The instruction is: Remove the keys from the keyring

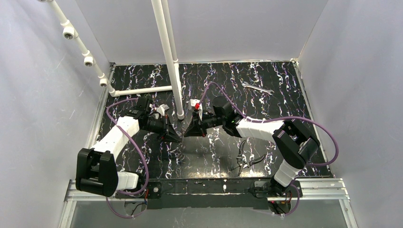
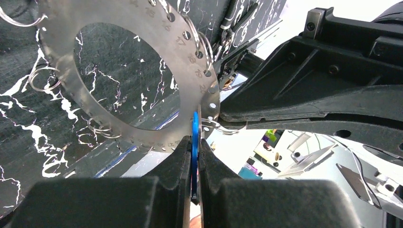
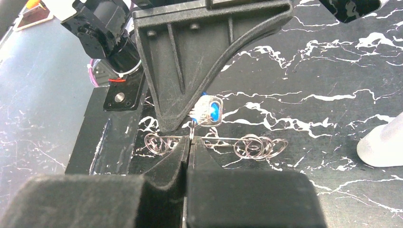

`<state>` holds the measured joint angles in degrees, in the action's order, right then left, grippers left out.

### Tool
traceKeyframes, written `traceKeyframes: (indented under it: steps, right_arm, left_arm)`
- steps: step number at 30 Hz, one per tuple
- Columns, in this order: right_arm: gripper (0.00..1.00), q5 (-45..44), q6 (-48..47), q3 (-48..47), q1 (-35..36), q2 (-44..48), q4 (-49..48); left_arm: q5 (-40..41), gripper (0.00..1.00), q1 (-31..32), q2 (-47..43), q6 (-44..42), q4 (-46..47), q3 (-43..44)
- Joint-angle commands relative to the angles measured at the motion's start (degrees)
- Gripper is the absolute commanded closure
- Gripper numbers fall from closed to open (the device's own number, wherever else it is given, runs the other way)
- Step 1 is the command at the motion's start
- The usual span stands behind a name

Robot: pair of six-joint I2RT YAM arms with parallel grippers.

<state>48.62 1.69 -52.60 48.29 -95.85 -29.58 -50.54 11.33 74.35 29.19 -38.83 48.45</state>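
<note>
The keyring [image 2: 195, 71] is a large flat silvery ring with numbered holes and small wire rings, held in the air between both grippers. My left gripper [image 2: 194, 141] is shut on the blue head of the key [image 2: 195, 124] at the ring's rim. In the right wrist view the keyring [image 3: 223, 139] shows edge-on, with the key [image 3: 211, 111] just above it. My right gripper [image 3: 191, 141] is shut on a thin wire ring at the keyring's edge, right below the key. In the top view the left gripper [image 1: 177, 137] and right gripper [image 1: 187, 132] meet tip to tip.
A white pole [image 1: 172, 71] stands just behind the grippers, and its base shows in the right wrist view [image 3: 382, 142]. A slim silver wrench [image 1: 256, 88] lies at the back right. Dark-handled pliers [image 1: 247, 161] lie near the right arm's base. White walls enclose the marbled black table.
</note>
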Motion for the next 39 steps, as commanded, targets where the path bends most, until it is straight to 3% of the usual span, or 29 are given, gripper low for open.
traceKeyframes:
  steps: [1, 11, 17, 19, 24, 28, 33, 39]
  right_arm:
    - [0.99, 4.8, 4.3, 0.1, 0.1, 0.6, -7.0]
    - [0.99, 6.9, 12.9, 1.4, 0.1, -0.7, -16.7]
    - [0.99, 10.6, 6.8, 1.8, -0.2, 0.8, -10.8]
    - [0.99, 12.1, 1.5, 0.5, -0.2, 1.4, -5.3]
    - [0.99, 12.4, -24.4, -9.2, -0.1, 2.1, 28.2]
    - [0.99, 11.1, -32.6, -12.1, -0.2, 2.8, 38.7]
    - [0.99, 9.1, -30.0, -11.2, -0.1, 2.7, 36.5]
    - [0.99, 1.0, -8.8, -7.5, -0.2, 3.0, 20.1]
  left_arm:
    - [0.7, 1.0, -0.9, -1.4, 1.2, 1.7, -1.3]
    - [-1.1, 1.0, -0.9, -2.4, 1.5, 3.1, -2.3]
    - [-0.5, 1.0, -1.0, -3.7, -0.7, 0.3, -0.8]
    - [-0.4, 1.0, -1.0, -3.8, -0.9, 0.2, -0.7]
    - [-0.2, 1.0, -1.0, -3.7, -1.7, -0.2, 0.1]
    - [-0.4, 1.0, -1.0, -3.6, -1.9, -0.2, 0.5]
    - [-1.1, 1.0, -1.1, -3.7, -2.3, -0.3, 1.3]
    - [-1.1, 1.0, -1.3, -4.7, -2.0, 0.1, 0.6]
